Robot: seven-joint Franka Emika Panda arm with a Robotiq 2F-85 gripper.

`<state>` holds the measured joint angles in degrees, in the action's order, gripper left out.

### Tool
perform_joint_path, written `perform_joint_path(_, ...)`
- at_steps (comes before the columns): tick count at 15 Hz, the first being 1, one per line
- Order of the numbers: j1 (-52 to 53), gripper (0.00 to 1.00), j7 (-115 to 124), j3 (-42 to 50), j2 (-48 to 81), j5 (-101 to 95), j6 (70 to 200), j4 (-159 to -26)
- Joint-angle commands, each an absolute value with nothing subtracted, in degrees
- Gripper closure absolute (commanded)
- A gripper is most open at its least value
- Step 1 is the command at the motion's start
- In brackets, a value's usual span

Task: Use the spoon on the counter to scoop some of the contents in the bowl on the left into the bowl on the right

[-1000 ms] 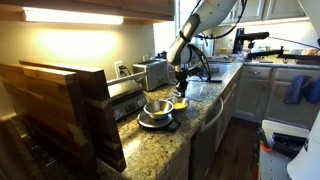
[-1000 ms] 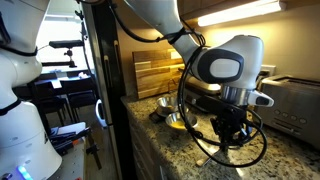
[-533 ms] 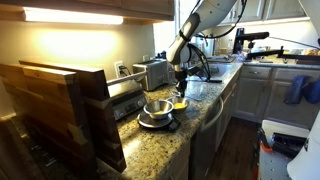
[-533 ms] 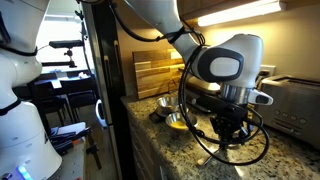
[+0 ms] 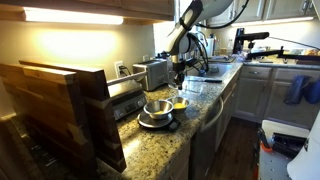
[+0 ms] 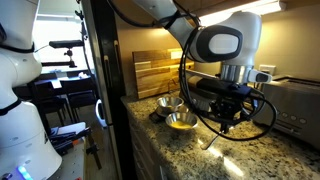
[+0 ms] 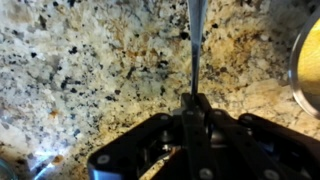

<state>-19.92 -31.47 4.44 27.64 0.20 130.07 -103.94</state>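
My gripper [image 7: 195, 100] is shut on the thin metal handle of the spoon [image 7: 196, 40], which sticks out straight ahead over the speckled granite counter [image 7: 90, 70]. In an exterior view the gripper [image 6: 226, 120] hangs above the counter with the spoon [image 6: 214, 138] slanting down from it, to the right of the yellow bowl [image 6: 181, 121] and the metal bowl [image 6: 170, 104]. In the exterior view from the counter's end the gripper [image 5: 178, 82] is above and behind the yellow bowl [image 5: 180, 103]; the metal bowl [image 5: 157, 108] sits on a dark plate. The yellow bowl's rim [image 7: 310, 60] shows at the wrist view's right edge.
A toaster [image 5: 152, 72] stands against the wall behind the bowls and also shows in an exterior view [image 6: 290, 100]. Wooden cutting boards [image 5: 60, 100] lean at the counter's near end. The counter's front edge [image 5: 215, 110] drops off beside the bowls.
The arm has risen from the counter, lifting the gripper with the spoon in it. The bowls have not moved.
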Motion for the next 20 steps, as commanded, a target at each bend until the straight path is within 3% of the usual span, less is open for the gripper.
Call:
perform_joint_path(1,-19.6,0.93,-36.8,3.8,18.7,-0.5,126.2,-110.5)
perform_joint_path(8,-18.2,0.93,-45.2,4.6,10.5,1.6,121.5,-116.5)
perform_joint_path(11,-17.4,0.94,-43.0,5.6,14.7,-0.1,124.3,-112.8)
perform_joint_path(12,-17.6,0.69,-43.1,5.8,16.3,0.3,126.6,-112.0)
perform_joint_path(14,-18.0,0.64,-41.7,6.3,19.7,1.0,129.2,-109.4)
perform_joint_path(20,-18.7,0.25,-32.8,6.8,28.8,1.6,129.4,-101.7)
